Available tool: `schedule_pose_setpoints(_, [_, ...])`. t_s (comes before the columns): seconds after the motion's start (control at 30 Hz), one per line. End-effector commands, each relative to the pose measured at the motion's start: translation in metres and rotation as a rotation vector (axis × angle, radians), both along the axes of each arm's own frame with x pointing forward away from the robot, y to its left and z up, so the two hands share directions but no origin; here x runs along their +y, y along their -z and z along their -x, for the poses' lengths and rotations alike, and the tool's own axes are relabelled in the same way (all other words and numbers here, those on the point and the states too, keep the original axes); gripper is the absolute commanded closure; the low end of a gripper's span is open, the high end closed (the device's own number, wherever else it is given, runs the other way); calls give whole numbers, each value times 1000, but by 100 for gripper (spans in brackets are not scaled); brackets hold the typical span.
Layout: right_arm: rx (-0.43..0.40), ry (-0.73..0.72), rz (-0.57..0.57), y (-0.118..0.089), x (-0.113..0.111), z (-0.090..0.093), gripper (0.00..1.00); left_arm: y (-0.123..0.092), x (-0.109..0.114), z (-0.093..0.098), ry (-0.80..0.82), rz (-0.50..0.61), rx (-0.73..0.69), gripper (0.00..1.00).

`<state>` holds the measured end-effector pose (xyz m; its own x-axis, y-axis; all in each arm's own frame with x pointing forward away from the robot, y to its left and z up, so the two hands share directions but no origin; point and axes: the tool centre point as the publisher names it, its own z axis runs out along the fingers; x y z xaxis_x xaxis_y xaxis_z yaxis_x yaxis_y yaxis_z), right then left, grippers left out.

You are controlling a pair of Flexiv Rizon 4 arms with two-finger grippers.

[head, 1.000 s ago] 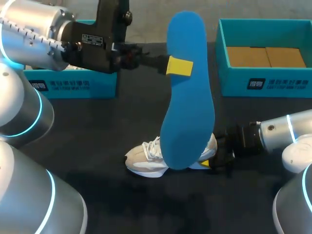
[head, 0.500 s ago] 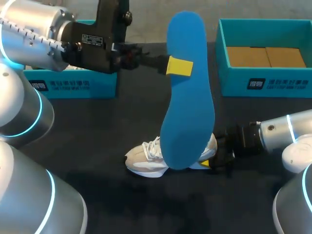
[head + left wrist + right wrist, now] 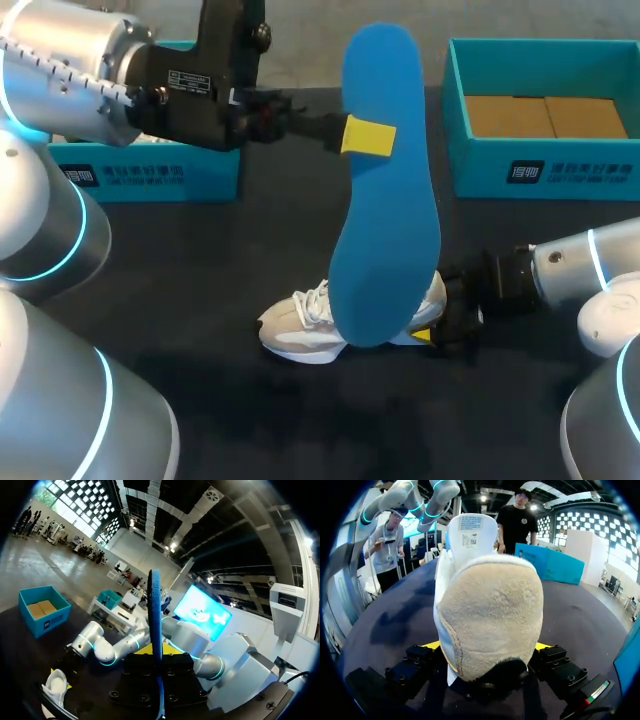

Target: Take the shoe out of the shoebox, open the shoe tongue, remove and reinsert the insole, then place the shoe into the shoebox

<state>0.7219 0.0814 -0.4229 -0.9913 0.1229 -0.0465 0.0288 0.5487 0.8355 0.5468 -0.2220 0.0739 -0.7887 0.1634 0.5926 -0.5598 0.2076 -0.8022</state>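
— Item one, the insole?
— Blue insole (image 3: 385, 190): raised upright over the shoe (image 3: 300, 328), pinched by its edge toward the upper end in the left gripper (image 3: 368, 135). Thin, light, probably bendy; the free lower end may flop.
— Item two?
— Shoe: on the table (image 3: 200, 260), heel clamped between the right gripper's (image 3: 432, 335) fingers. Soft upper, likely squashes. The heel looks the firmest hold.
— The shoebox (image 3: 480, 170)?
— Beyond, well apart.
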Motion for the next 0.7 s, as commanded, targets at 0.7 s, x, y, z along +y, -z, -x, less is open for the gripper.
schedule_pose_setpoints(0.7, [106, 129, 466, -63, -21, 14, 0, 0, 0, 0, 1, -1, 0, 100])
